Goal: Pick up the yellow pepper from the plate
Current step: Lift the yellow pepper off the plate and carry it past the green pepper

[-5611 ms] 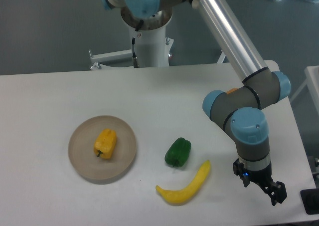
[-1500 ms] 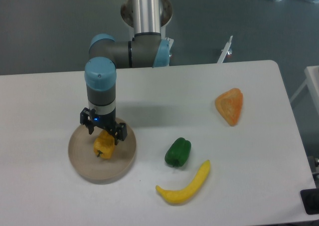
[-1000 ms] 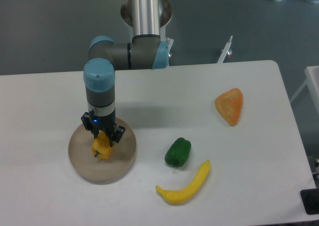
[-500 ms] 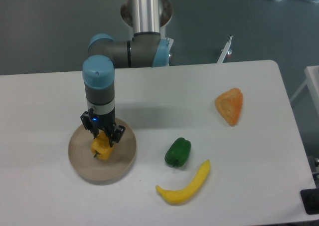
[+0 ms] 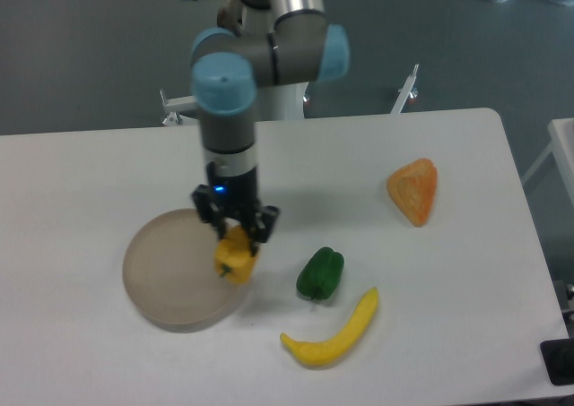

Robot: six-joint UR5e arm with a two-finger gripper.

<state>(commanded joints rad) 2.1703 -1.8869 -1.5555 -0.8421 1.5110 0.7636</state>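
The yellow pepper (image 5: 235, 255) hangs in the air over the right rim of the plate (image 5: 170, 270), lifted clear of its surface. My gripper (image 5: 236, 237) points down at a slant and is shut on the pepper's upper part, its dark fingers (image 5: 263, 224) on either side of it. The round tan plate sits on the white table at the left with nothing lying in it.
A green pepper (image 5: 321, 273) lies just right of the gripper. A long curved yellow piece (image 5: 332, 335) lies near the front edge. An orange wedge (image 5: 413, 189) rests at the right. The arm's base (image 5: 269, 83) stands behind the table.
The gripper has risen and moved right with the yellow pepper in it, off the plate's middle to above its right rim. The plate is now bare.
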